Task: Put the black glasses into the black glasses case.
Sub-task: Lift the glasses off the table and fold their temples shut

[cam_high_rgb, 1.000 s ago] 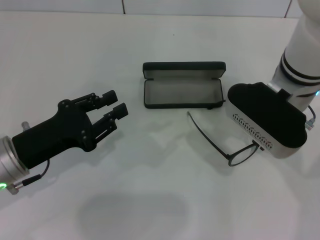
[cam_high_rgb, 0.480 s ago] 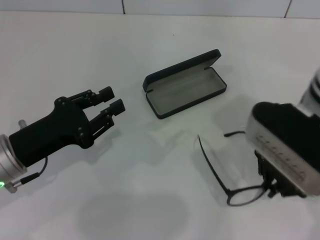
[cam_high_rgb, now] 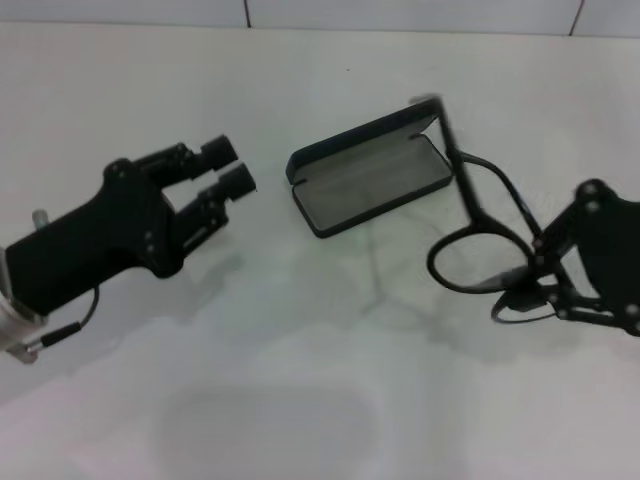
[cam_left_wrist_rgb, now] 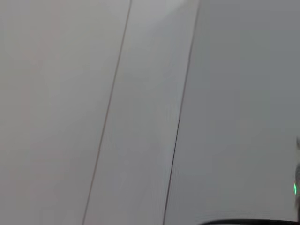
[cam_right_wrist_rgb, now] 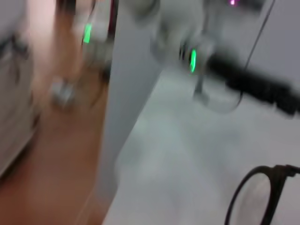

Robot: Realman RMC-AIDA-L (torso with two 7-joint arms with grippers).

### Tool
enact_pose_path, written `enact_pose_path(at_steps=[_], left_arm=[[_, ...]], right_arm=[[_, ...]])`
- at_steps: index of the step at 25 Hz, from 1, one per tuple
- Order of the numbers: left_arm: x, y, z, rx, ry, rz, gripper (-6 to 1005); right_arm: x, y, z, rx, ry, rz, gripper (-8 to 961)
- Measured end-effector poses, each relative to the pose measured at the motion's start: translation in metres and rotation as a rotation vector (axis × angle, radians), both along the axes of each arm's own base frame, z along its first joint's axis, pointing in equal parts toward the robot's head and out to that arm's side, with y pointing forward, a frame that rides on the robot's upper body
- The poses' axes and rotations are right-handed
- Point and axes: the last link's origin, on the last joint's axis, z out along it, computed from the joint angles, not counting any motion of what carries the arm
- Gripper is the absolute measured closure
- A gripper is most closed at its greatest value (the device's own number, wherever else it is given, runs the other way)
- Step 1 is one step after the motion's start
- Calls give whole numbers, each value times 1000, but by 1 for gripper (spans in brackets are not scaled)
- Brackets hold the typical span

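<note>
The black glasses hang in the air at the right, tilted, with one temple arm reaching up past the far corner of the case. My right gripper is shut on their frame near the bridge. One lens of the glasses shows in the right wrist view. The black glasses case lies open on the white table, grey lining up, lid toward the back, just left of the glasses. My left gripper hovers open to the left of the case, holding nothing.
The white table stretches bare in front of the case and both arms. A wall seam runs along the back edge. The left wrist view shows only pale panels.
The glasses lay on the table in front of the case; now my right gripper holds them raised beside the case's right end. The left gripper has lifted slightly.
</note>
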Motion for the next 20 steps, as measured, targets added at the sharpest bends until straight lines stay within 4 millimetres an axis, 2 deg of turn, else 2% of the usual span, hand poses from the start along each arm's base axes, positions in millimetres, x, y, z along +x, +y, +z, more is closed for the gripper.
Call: enact_pose_path(at_steps=[3,7,9,10,11,14,16,17,19,20], left_arm=[[10,2,6,11,-52,-49,648],[26,12,6,0,-101,-109,658],[32,24,3,6,-106,-112,686],[34,38,-2,22,-74,-83,700],[34,38,-2,22,-74,-83,714],[28,59,-17,2,54,-3,794],[24,71,-34,-61,181,39,830],[24,71,-34,-61,181,39,832],[18,79,-51,-110,306,78,837],[17,80,-53,-113,320,83,840]], right_arm=[[23,-13,9,11,232,-35,856],[46,-24,7,13,424,-87,855],[59,-28,8,40,499,-126,855],[65,-29,10,60,529,-145,855],[79,-30,16,115,592,-192,855],[91,-31,24,167,633,-236,855],[110,-40,42,266,670,-297,855],[110,-40,42,266,670,-297,855],[121,-46,54,325,684,-327,856],[127,-51,61,359,697,-343,856]])
